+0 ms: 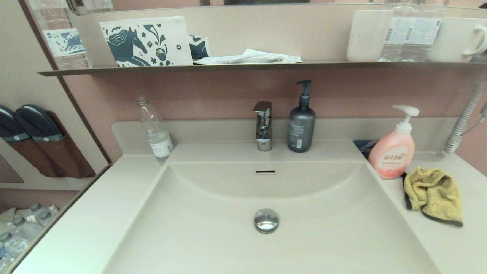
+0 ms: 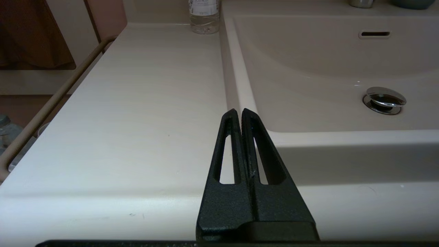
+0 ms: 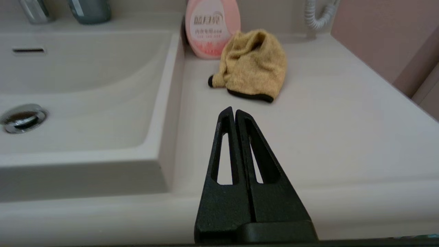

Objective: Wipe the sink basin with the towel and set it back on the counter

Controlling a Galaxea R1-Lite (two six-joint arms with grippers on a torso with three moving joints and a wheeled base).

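On the counter, right of basin: the towel [image 1: 433, 194] is lying crumpled on the counter [image 1: 95, 224], just beside the pink soap bottle [image 1: 392, 156] and well apart from both grippers.
Sink basin: the sink basin [image 1: 213, 228] is sitting bare around its chrome drain plug [image 1: 266, 220].
Right gripper: the right gripper [image 3: 234, 112] is hovering over the front counter edge, fingers pressed together, holding nothing, pointing toward the towel.
Left gripper: the left gripper [image 2: 239, 112] is idling over the left counter by the basin rim, fingers pressed together, holding nothing.

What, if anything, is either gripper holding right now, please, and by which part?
Nothing: the left gripper and right gripper are both shut and empty; the towel lies on the counter.
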